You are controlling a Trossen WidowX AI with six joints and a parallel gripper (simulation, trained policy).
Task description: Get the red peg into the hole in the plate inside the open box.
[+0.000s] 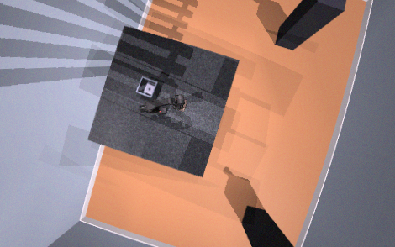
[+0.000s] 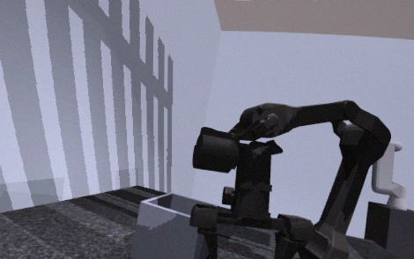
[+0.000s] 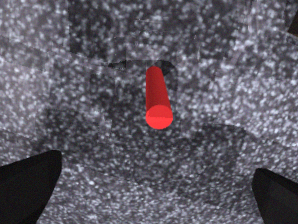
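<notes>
The red peg (image 3: 157, 95) appears to stand upright on the dark table, its round top face towards the wrist camera. In the top view only a small red spot of the peg (image 1: 160, 112) shows beside the arm. My gripper (image 3: 158, 169) (image 2: 247, 247) is wide open and empty and points down. In the wrist view the peg lies ahead of the fingertips, between their two sides, touching neither. In the exterior view the fingertips are cut off by the lower edge. The open box (image 1: 139, 84) (image 2: 158, 229) stands beside the arm; its bottom plate (image 1: 150, 85) shows a dark hole.
The dark square table top (image 1: 139, 139) carries the box, peg and arm. In the exterior view the gripper partly overlaps the box's right side. A dark block (image 1: 311, 25) stands off the table at the upper right, another dark block (image 1: 265, 227) at the lower right. Striped shadows cross table and wall.
</notes>
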